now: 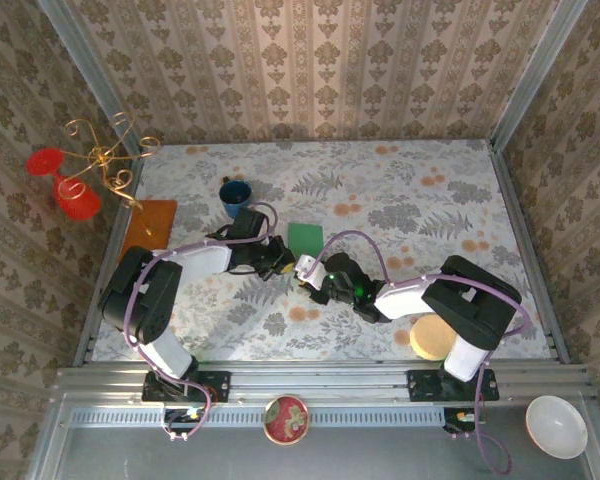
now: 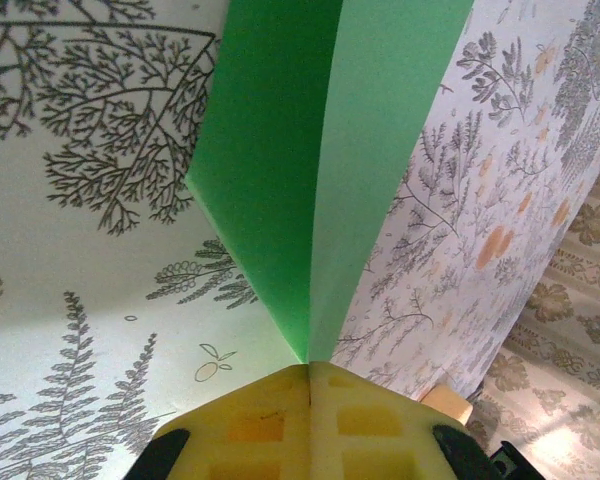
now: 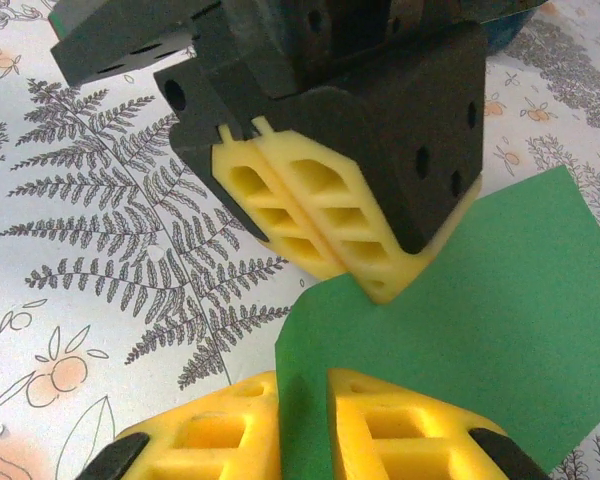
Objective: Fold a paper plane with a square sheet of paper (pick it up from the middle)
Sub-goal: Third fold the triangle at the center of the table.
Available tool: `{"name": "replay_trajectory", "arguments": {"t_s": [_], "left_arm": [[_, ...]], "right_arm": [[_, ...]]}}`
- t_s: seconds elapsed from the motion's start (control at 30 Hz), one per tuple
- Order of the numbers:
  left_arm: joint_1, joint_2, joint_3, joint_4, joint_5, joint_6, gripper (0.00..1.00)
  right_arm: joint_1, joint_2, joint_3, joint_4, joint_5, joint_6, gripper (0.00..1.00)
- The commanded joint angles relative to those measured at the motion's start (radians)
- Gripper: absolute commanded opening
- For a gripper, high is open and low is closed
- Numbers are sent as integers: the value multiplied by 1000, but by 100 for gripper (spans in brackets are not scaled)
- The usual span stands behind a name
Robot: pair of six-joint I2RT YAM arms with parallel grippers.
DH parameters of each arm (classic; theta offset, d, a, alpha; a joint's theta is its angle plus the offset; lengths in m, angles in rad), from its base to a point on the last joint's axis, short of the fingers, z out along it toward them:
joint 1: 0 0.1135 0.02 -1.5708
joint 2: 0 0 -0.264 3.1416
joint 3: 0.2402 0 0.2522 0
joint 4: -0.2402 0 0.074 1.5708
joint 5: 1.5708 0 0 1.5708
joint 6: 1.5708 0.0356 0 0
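The square sheet of paper (image 1: 306, 237) is bright green and lies mid-table, its near edge lifted. My left gripper (image 1: 282, 256) is shut on that edge; in the left wrist view the paper (image 2: 300, 150) rises as a creased sheet from the closed yellow tips (image 2: 310, 365). In the right wrist view the left gripper (image 3: 377, 290) pinches the paper (image 3: 500, 300). My right gripper (image 3: 303, 390) straddles the paper's near corner, with a narrow gap still between its fingers. From above, the right gripper (image 1: 306, 269) sits just in front of the sheet.
A blue mug (image 1: 235, 195) stands behind the left gripper. An orange-brown sheet (image 1: 150, 225) lies at the left edge, beside a gold stand with red cups (image 1: 90, 165). A tan disc (image 1: 432, 337) sits near the right arm's base. Two bowls (image 1: 556, 425) (image 1: 286, 418) rest below the rail.
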Motion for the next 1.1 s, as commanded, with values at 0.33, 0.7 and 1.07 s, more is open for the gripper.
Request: {"name": "replay_trajectory", "arguments": {"t_s": [0.33, 0.7, 1.07], "left_arm": [[3, -35, -11, -22, -10, -12, 10], [43, -169, 24, -246, -185, 208, 37], [-64, 21, 173, -262, -173, 285, 35]], "right_arm": [[5, -43, -25, 23, -5, 28, 6], [1, -87, -51, -79, -201, 214, 0], [-1, -51, -60, -65, -325, 398, 0]]}}
